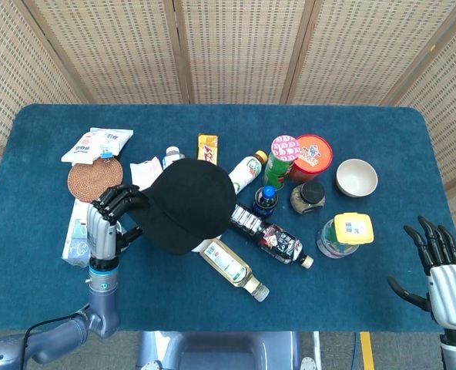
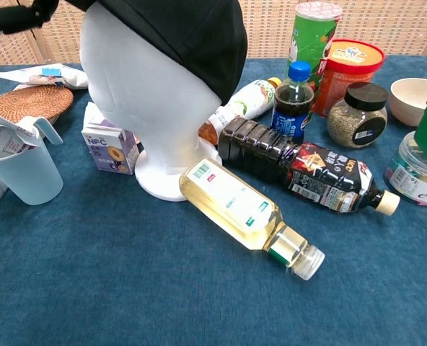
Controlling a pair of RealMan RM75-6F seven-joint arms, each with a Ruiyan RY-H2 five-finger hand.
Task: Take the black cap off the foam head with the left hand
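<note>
Left hand: the left hand (image 1: 108,221) has its fingers curled over the brim of the black cap (image 1: 188,204), holding it at the cap's left edge.
Right hand: the right hand (image 1: 437,266) hangs at the near right corner of the surface (image 1: 351,301), fingers spread, holding nothing, well apart from everything.
Cap: in the chest view the cap (image 2: 192,32) is tilted, its brim end lifted out of the top of the picture, its back edge draped on the rear of the foam head (image 2: 138,86).
Key relation: the cap lies to the right of the left hand, its brim-to-back axis running from the hand across toward the bottles; the left hand is far nearer than the right. Freeing the cap probably calls for lifting further and drawing toward the hand's side.
Head view only: shows the fingers on the brim and the idle right hand, but hides the foam head under the cap.
Chest view only: shows the bare white face of the foam head and its base touching the pale bottle (image 2: 246,216) lying on its side; the grip is cut off.
</note>
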